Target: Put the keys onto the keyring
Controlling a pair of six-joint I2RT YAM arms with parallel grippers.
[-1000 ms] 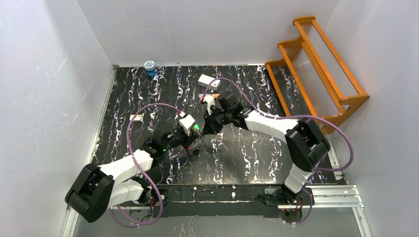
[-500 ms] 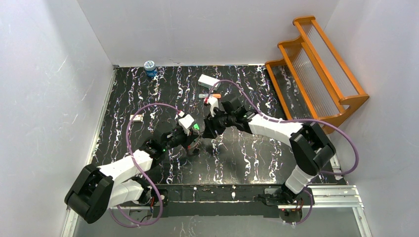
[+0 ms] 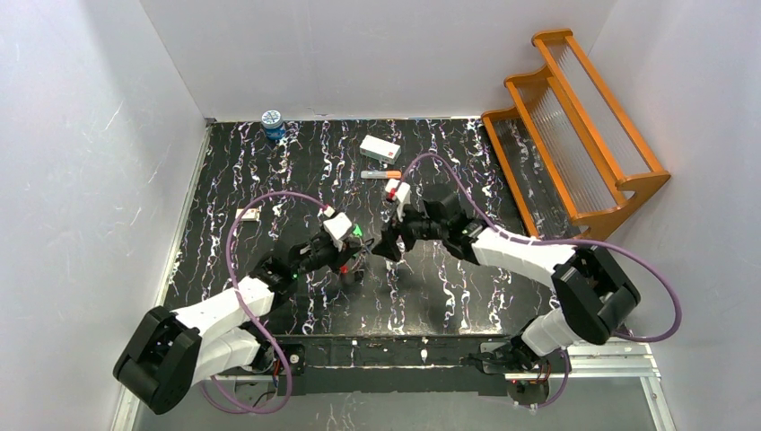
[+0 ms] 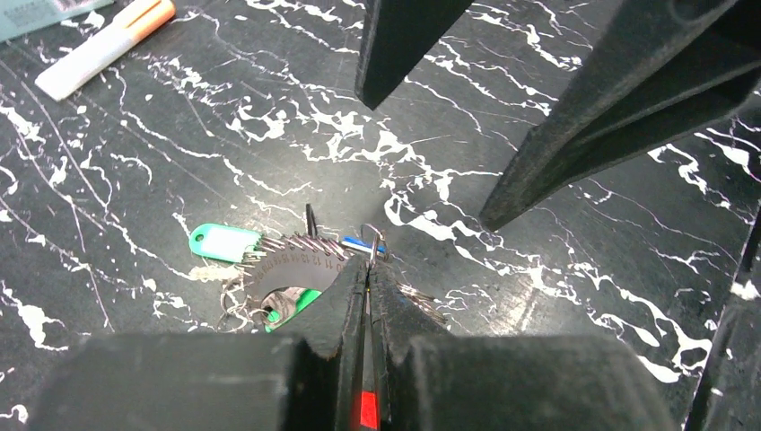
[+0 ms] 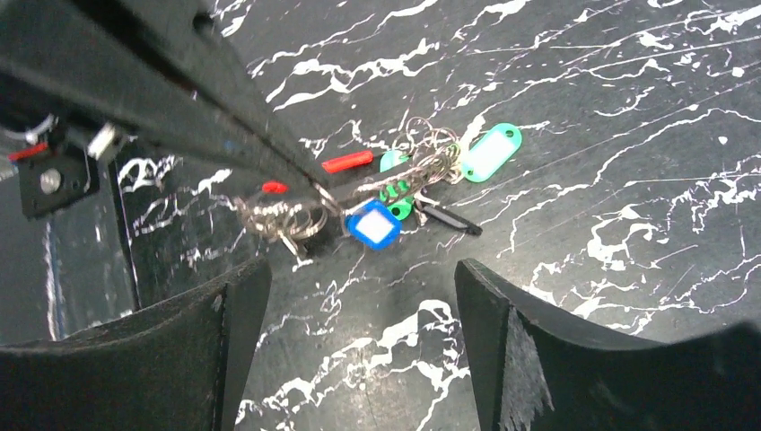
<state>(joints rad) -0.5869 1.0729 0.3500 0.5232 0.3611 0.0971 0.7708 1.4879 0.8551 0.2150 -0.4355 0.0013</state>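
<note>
Marble-patterned black table [image 3: 467, 296] fills the view from above, with an orange wooden rack [image 3: 574, 117] at its far right corner. We see the left arm [image 3: 224, 310] stretched low from the near left corner toward the middle. The right arm [image 3: 529, 256] reaches in from the near right side, bent at the elbow, so that both wrists come close together near the centre.

The left gripper [image 3: 353, 259] points forward and down at the table. Its jaws are pressed together, and in its wrist view a thin wire of the keyring [image 4: 372, 247] passes between the fingertips, with a red bit showing lower in the gap. The right gripper [image 5: 359, 278] hovers just beside it, tilted toward the bunch, with its jaws spread wide and nothing between them.

The keyring hangs from the left gripper's fingertips above the table, as a tangle of silver loops and red parts. A green tag [image 5: 489, 153] lies at the edge of the bunch. The blue-headed key [image 5: 374, 226] and the green-headed key [image 5: 395, 193] lie among the loops, touching them. We cannot tell if they are threaded on the wire.
</note>
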